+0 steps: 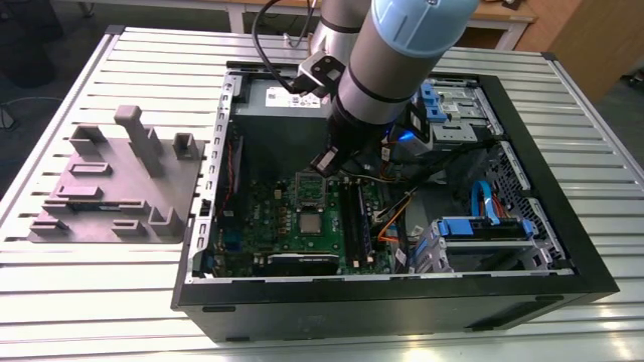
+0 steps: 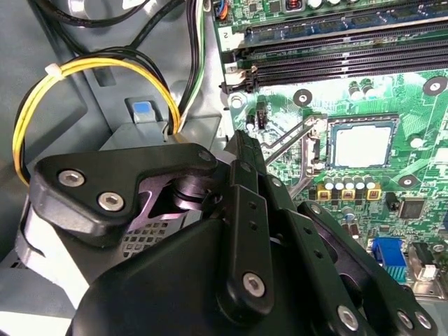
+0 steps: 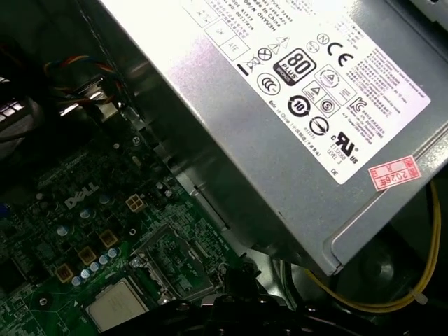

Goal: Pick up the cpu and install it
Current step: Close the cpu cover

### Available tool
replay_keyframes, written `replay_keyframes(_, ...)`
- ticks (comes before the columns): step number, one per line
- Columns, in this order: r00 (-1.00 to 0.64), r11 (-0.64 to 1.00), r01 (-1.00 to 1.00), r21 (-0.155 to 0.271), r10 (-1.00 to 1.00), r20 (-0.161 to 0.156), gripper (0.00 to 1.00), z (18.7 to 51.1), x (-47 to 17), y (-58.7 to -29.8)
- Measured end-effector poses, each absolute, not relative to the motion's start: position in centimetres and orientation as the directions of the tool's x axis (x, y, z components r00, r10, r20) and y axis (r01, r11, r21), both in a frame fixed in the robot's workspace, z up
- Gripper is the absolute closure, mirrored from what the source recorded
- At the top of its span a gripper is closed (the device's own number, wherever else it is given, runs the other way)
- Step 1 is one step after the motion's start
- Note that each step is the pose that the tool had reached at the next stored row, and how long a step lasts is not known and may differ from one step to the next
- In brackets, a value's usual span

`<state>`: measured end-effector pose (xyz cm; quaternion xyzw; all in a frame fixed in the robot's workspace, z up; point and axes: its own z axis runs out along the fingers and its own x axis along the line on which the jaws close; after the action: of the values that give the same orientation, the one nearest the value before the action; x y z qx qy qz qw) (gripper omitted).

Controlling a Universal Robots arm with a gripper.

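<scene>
Inside open case (image 1: 589, 279): motherboard (image 1: 270, 219), cpu (image 1: 311, 223) seated in socket.

We see the open black computer case (image 1: 523, 283) on the slatted metal table (image 1: 90, 302) | grey moulded fixture tray (image 1: 116, 185) at the case's 9 o'clock in the exterior view | green motherboard (image 1: 271, 219) inside the case | silver square cpu (image 1: 309, 222) in the board's socket | grey metal power supply box (image 3: 294, 112) at the board's 12 o'clock | blue drive bay (image 1: 483, 226) at its 3 o'clock.

An open black computer case (image 1: 403, 298) sits on a slatted table (image 1: 90, 286), a grey fixture block (image 1: 116, 181) beside it.
</scene>
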<state>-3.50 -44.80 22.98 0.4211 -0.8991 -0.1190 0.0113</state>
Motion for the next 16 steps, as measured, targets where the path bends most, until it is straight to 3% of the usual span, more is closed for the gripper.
replay_keyframes(16,-0.628,0.601,-0.768,0.223,-0.774,-0.08,0.9,23.52,-3.51,-44.79)
